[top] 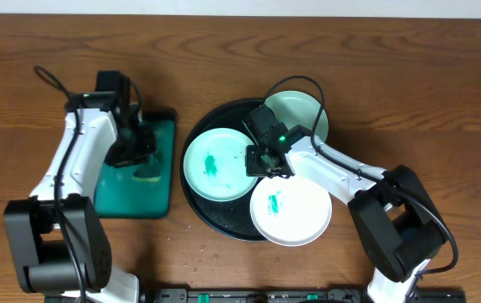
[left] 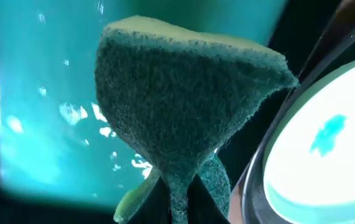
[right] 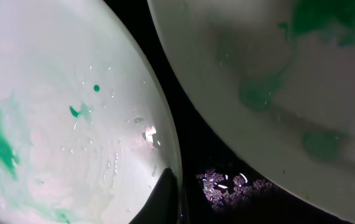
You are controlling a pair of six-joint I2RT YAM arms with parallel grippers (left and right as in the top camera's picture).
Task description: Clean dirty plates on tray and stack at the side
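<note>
The round black tray [top: 202, 206] with its low rim carries all three plates [top: 217, 164]: glossy and shallow, two mint-green at its left and far edge, one white at its near right, with green smears on the left and white ones. The right fingers [right: 166, 193] are closed, low over the tray between plates (only one dark tip shows, at a rim). Left of the tray, over a green rectangular tray [top: 163, 189], the left fingers [left: 155, 211] pinch a coarse green sponge [left: 189, 106] with a yellow back, its lower end cut off from view.

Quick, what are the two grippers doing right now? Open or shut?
Left gripper: shut on the sponge.
Right gripper: shut, at the rim of a plate; whether it grips the plate cannot be told.
</note>
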